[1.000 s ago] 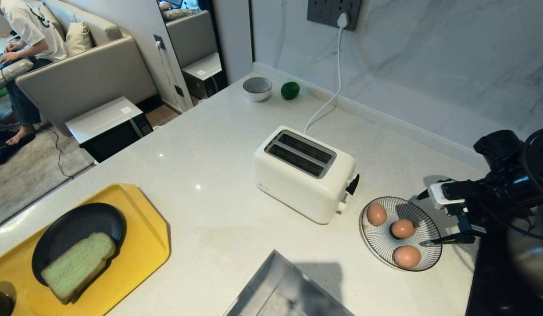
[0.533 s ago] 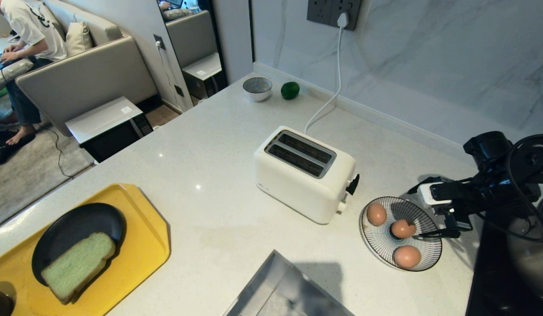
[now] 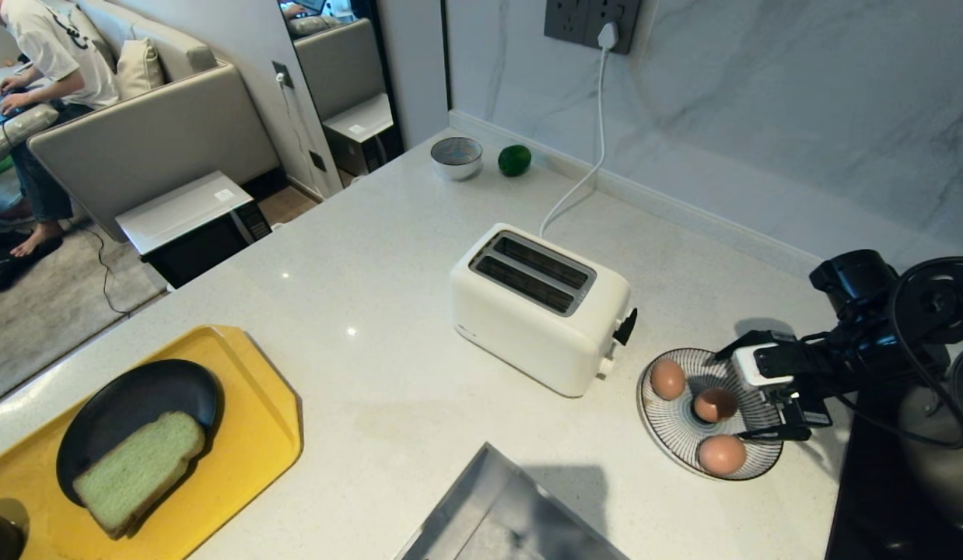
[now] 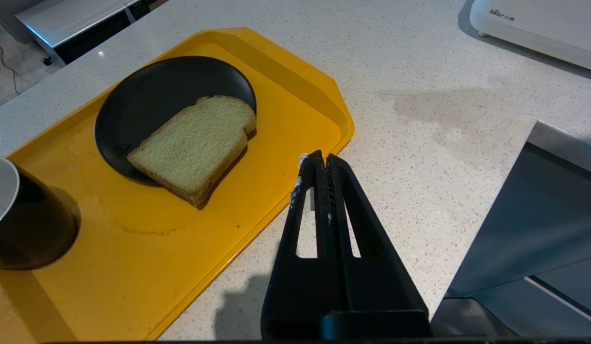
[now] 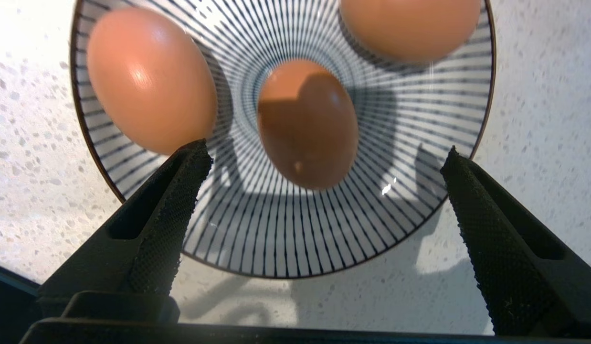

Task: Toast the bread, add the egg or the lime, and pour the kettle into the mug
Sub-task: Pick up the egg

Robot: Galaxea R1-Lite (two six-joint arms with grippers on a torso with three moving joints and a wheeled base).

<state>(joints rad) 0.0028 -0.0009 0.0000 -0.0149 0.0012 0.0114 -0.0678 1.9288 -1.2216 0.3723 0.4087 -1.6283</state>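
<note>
Hovering at the head view's lower right, the right gripper [image 5: 324, 155] is gaping wide, empty, over the striped plate's [image 5: 286, 248] middle egg [image 5: 307, 124].

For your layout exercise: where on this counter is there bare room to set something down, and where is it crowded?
Free: the counter between yellow tray, toaster and grey bowl; also behind the toaster, toward the wall. Crowded: the striped plate with three eggs, right gripper open above it.
</note>
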